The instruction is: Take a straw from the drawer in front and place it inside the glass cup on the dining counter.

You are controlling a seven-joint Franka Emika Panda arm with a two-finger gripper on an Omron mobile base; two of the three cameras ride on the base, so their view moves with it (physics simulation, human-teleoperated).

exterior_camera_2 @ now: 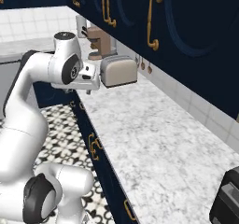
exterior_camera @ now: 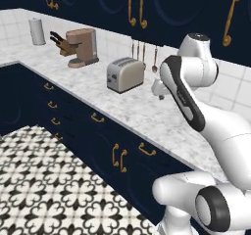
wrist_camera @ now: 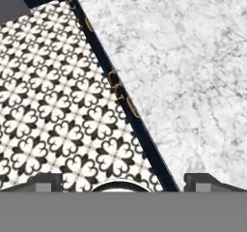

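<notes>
My gripper hangs above the front edge of the marble worktop, to the right of the toaster. It also shows beside the toaster in the right base view. In the hand view its two dark fingertips stand wide apart, open, with nothing between them. Below the worktop edge run shut navy drawer fronts with curved brass handles. I cannot tell which of them holds the straw. The straw is hidden. The glass cup and the dining counter are out of view.
A silver toaster stands on the worktop, with a brown coffee machine, a knife block and a paper roll further left. Navy wall cabinets hang overhead. A dark appliance sits at the right. Patterned tile floor lies below.
</notes>
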